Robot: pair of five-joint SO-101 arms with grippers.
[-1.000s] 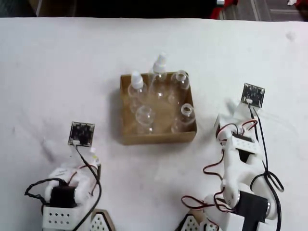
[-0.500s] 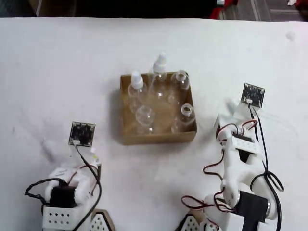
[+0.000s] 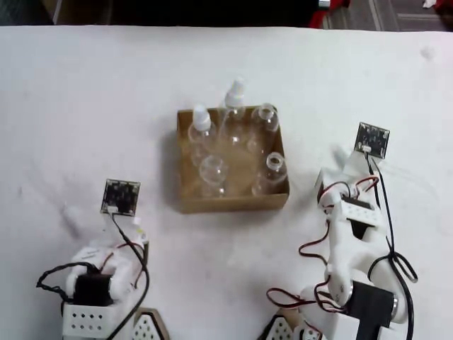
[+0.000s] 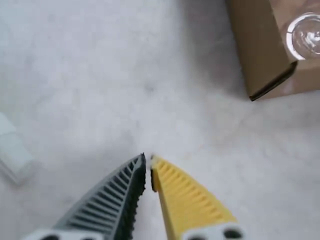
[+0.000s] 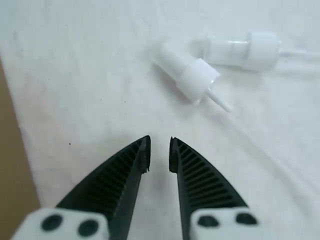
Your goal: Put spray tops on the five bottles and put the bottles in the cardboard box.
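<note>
The cardboard box (image 3: 185,202) sits mid-table with five clear bottles standing inside. Two bottles at its far side (image 3: 202,119) (image 3: 234,95) wear white spray tops; the other three (image 3: 265,117) (image 3: 212,170) (image 3: 271,166) are open-necked. My left arm (image 3: 95,283) rests near the front left. Its left gripper (image 4: 148,162) is shut and empty over bare cloth, short of the box corner (image 4: 260,55). My right arm (image 3: 350,227) stands right of the box. The right gripper (image 5: 159,150) is partly open, empty. Two loose spray tops (image 5: 187,72) (image 5: 245,50) lie just beyond it.
A white cloth (image 3: 85,106) covers the whole table. In the left wrist view a white piece (image 4: 12,152) lies at the frame's edge. The box wall (image 5: 7,160) shows beside the right gripper. Red and black cables (image 3: 311,248) loop around the right arm's base.
</note>
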